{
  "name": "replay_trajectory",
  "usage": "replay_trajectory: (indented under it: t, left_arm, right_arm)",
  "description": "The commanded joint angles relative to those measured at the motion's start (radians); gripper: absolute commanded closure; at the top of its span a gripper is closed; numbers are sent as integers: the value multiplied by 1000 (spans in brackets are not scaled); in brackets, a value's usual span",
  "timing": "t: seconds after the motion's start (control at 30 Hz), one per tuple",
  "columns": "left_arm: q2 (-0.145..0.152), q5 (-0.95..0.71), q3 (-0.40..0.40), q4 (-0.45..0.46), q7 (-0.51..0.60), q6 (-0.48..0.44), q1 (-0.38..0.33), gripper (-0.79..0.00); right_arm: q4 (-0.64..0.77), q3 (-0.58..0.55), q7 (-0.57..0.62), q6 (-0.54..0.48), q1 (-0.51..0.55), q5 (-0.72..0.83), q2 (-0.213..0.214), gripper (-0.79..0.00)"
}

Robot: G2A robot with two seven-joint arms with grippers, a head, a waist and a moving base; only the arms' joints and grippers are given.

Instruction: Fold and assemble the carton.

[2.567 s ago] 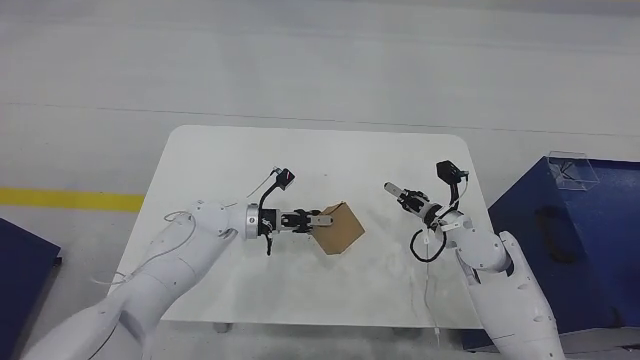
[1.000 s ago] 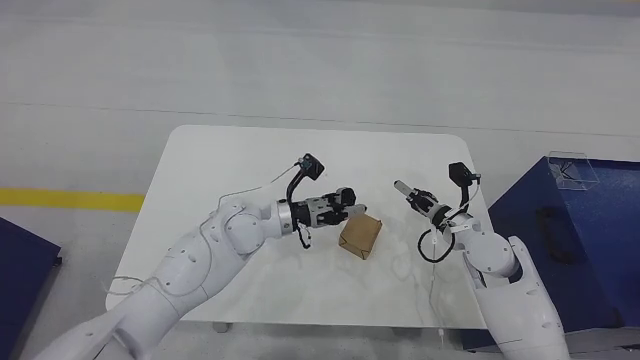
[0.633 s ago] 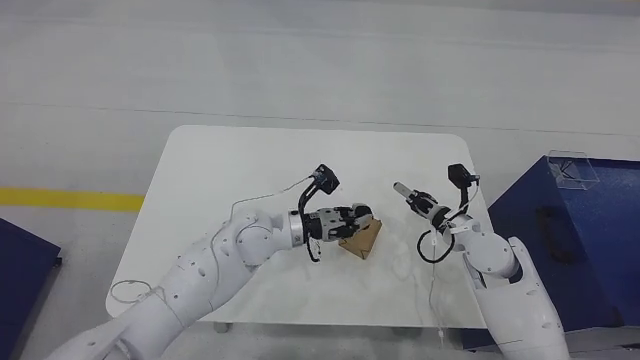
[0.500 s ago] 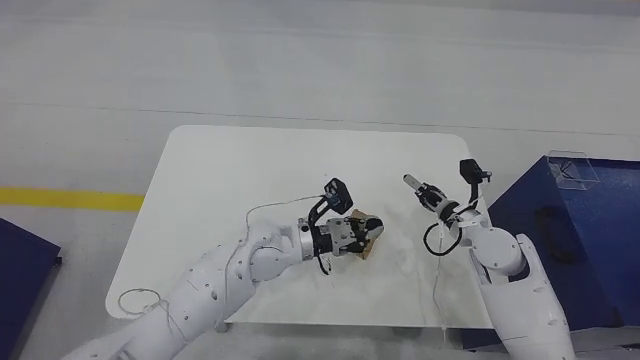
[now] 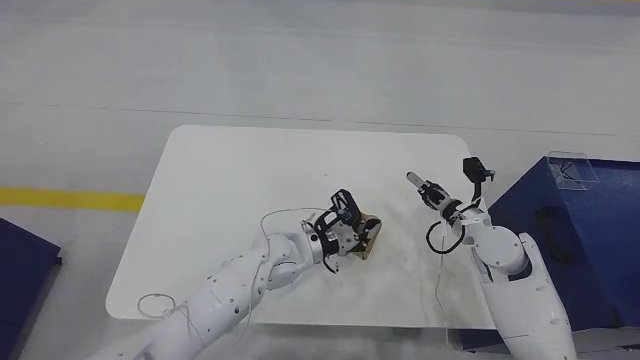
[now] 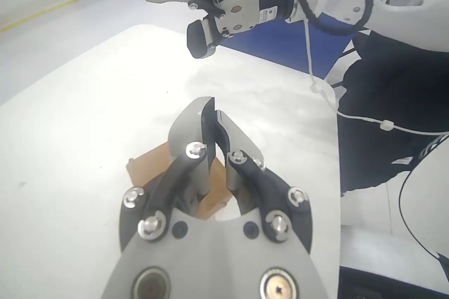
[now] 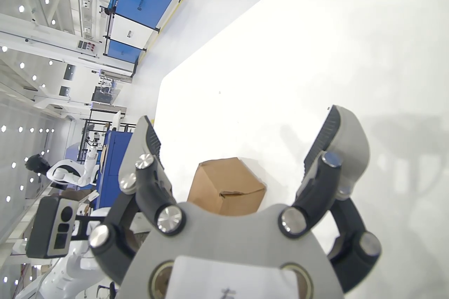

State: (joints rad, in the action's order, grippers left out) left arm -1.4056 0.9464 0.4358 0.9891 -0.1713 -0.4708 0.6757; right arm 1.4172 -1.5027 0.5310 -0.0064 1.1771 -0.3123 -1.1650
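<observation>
White table; blue cabinet beside it; yellow floor line

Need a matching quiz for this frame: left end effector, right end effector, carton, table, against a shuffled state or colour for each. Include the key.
Things
1. left end effector
2. right end effector
3. carton
4. table

States
A. white, bears the one loose item
B. open, held clear of the carton
C. brown, box-shaped, resting on the table
D. shut, right at the carton

Pairs: 1-D, 2-B, 3-C, 4-A
</observation>
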Motion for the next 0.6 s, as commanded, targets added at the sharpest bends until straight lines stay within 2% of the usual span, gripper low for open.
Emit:
replay_trajectory:
  t: [0.0, 0.17, 0.27, 0.43, 0.57]
  left_arm:
    - [-14, -10, -6, -29, 51, 0, -4, 0]
    - [-43, -17, -9, -76, 113, 5, -19, 0]
    - [-55, -15, 2, -85, 98, 14, -25, 0]
    - [-55, 8, 29, -76, 38, 3, -13, 0]
    - [-63, 20, 30, -97, 113, 6, -9, 0]
  right_arm:
    - [0, 0, 0, 0, 0, 0, 0, -785]
    - [0, 0, 0, 0, 0, 0, 0, -785]
    - [0, 0, 0, 0, 0, 0, 0, -785]
    - [0, 0, 0, 0, 0, 0, 0, -785]
    - [0, 0, 0, 0, 0, 0, 0, -785]
